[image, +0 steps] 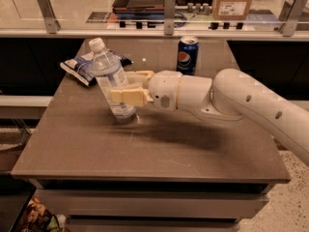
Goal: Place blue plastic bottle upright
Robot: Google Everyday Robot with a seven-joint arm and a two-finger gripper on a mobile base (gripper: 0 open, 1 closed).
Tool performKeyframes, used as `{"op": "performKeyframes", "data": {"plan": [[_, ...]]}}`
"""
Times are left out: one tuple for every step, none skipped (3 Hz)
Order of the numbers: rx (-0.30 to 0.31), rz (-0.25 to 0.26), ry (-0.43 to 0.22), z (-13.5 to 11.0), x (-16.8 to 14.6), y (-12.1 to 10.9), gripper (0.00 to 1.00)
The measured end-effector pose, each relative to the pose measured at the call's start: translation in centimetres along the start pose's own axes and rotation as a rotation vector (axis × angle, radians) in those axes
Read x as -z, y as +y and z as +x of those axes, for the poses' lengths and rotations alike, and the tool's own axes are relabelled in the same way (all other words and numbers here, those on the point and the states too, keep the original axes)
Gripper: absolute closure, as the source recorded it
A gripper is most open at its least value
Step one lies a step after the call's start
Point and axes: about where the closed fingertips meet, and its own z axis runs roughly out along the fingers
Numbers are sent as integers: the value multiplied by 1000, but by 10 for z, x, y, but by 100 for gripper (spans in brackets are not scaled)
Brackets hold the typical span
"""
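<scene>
The blue plastic bottle [110, 76] is clear pale blue with a white cap and a white-and-blue label. It leans a little to the left, cap up, with its base on or just above the brown table [145, 144] left of centre. My gripper [129, 86] reaches in from the right on a white arm and is shut on the bottle's middle, one finger in front and one behind.
A dark blue Pepsi can [187, 55] stands at the back of the table, right of the bottle. A flat blue-and-white snack bag [82, 65] lies at the back left, just behind the bottle. A glass rail with metal posts runs behind the table.
</scene>
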Motion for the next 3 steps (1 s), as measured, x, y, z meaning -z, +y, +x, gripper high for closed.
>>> {"op": "performKeyframes", "data": {"plan": [[-24,24,11,8,2,-2,100],[-43,43,17,15,3,-2,100],[-51,50,12,19,4,-2,100]]}}
